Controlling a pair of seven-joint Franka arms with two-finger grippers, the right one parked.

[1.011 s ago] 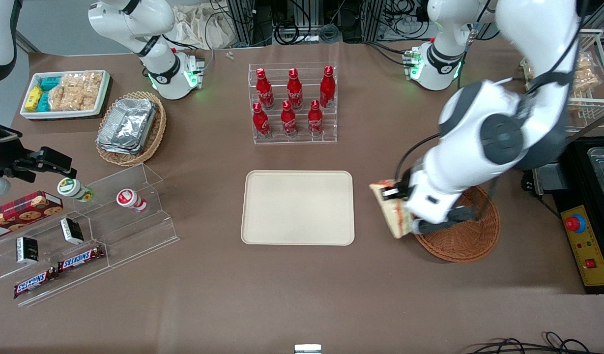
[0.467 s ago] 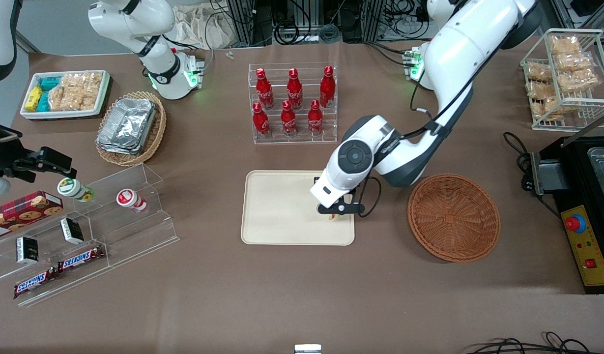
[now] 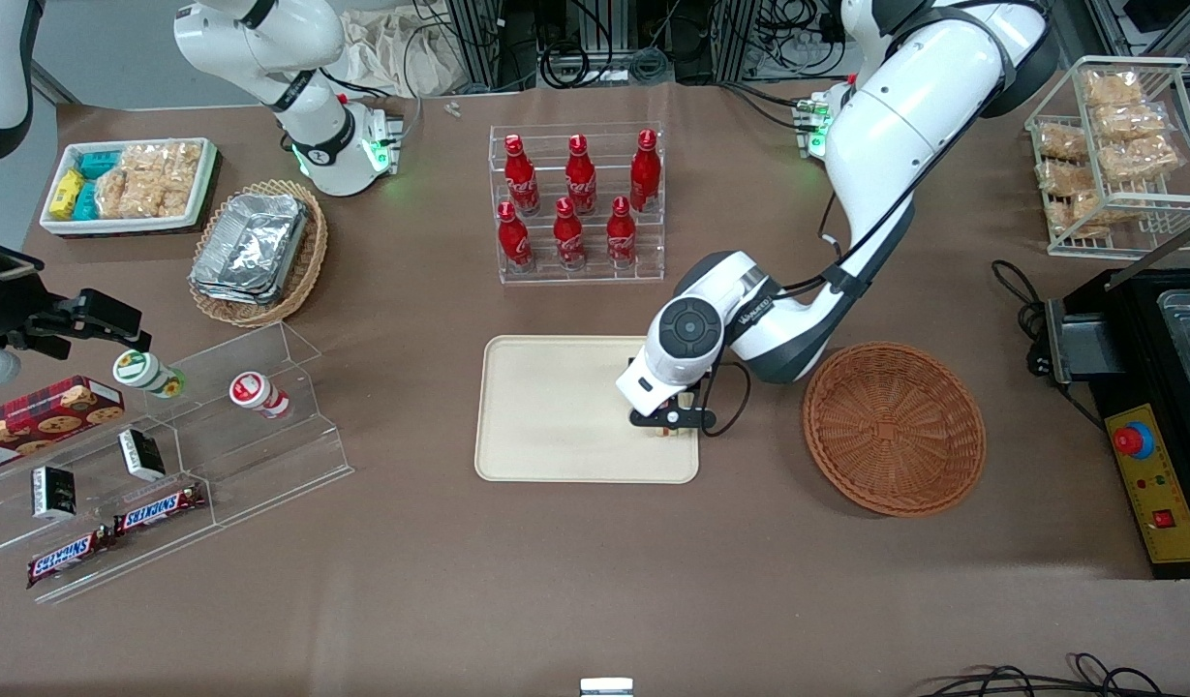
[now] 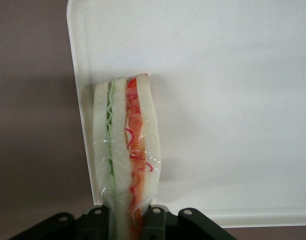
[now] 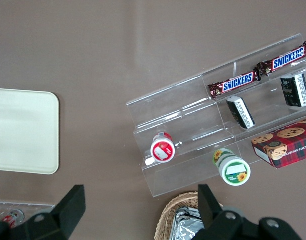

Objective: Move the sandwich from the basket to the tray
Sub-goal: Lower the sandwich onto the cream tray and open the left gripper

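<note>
While the hand (image 4: 128, 220) is clamped on one end of the wrapped sandwich (image 4: 125, 150), the wedge hangs edge-on, its bread slices and its green and red-orange filling layers running away from the fingers. Holding it by the end keeps the free end clear for set-down, which I judge to be the step in hand.

In the front view the hand (image 3: 668, 418) sits over the tray (image 3: 556, 416) at the tray's 3 o'clock edge, the end nearest the working arm. The wrist view shows the sandwich just beside the tray rim (image 4: 78, 100) and above the tray floor; whether it touches the floor cannot be told. The margin to that rim is narrow, so a release here could leave the wedge leaning on it.

The wicker basket (image 3: 893, 428) lies at 3 o'clock from the tray, apart from it. A clear rack of red bottles (image 3: 577, 203) stands at the tray's 12 o'clock, away from the hand. Nothing stands in the way of lowering.
</note>
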